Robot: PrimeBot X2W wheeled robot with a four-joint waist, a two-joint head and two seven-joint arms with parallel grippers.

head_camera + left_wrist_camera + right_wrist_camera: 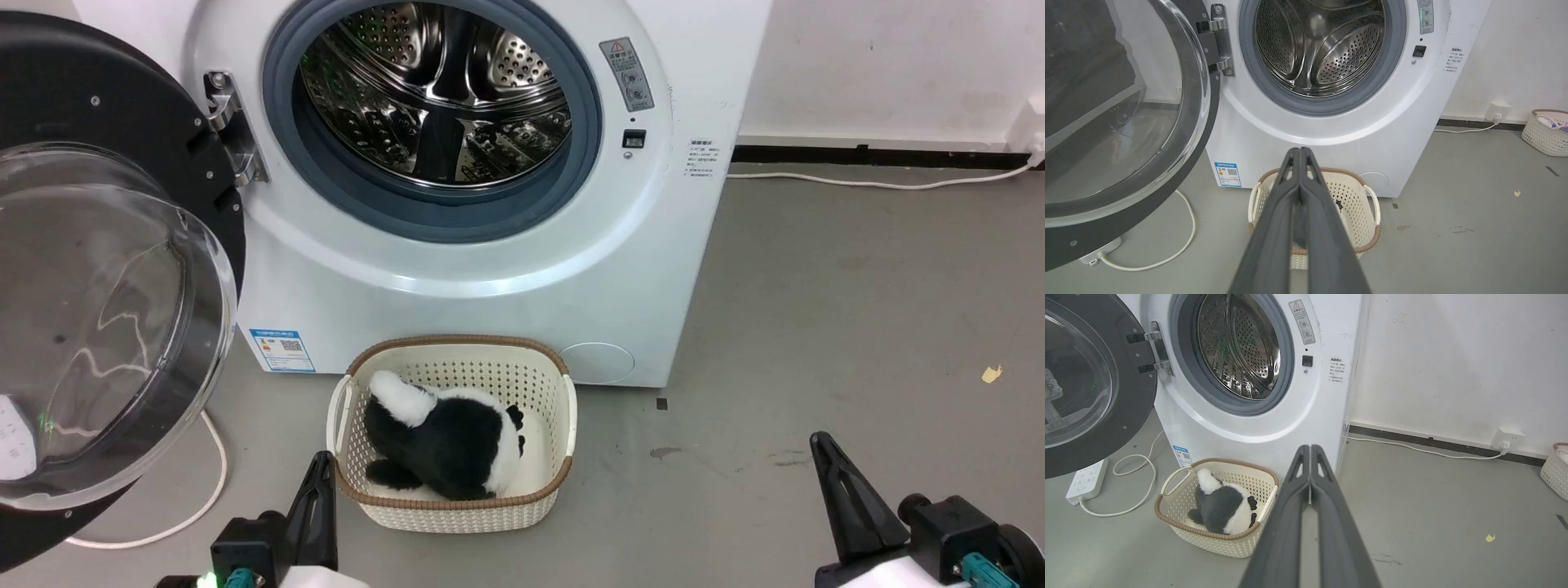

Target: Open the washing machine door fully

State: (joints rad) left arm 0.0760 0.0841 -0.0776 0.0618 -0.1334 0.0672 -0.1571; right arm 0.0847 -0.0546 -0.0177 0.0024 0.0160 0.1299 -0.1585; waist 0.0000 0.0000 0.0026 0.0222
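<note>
Grey concrete floor point(816, 286), white wall point(898, 65) behind. The washing machine door point(106, 286) stands swung out wide at the left of the washing machine point(490, 278), hung on its metal hinge point(233, 131), with its inner side towards the head camera. It is a glossy black ring around a bulging clear glass bowl with reflections on it. The grey-rimmed opening is fully exposed and the steel drum point(441, 90) looks empty.

Task reads as done or all but done. The door looks well past square to the front; can't tell whether the hinge has more travel.

A cream basket point(457, 510) sits on the floor just in front of the washer, with a black-and-white plush toy point(445, 441) inside.

Left gripper point(1299, 155) and right gripper point(1310, 451) are low and well apart from the door. Both have their fingers pressed together, holding nothing.
</note>
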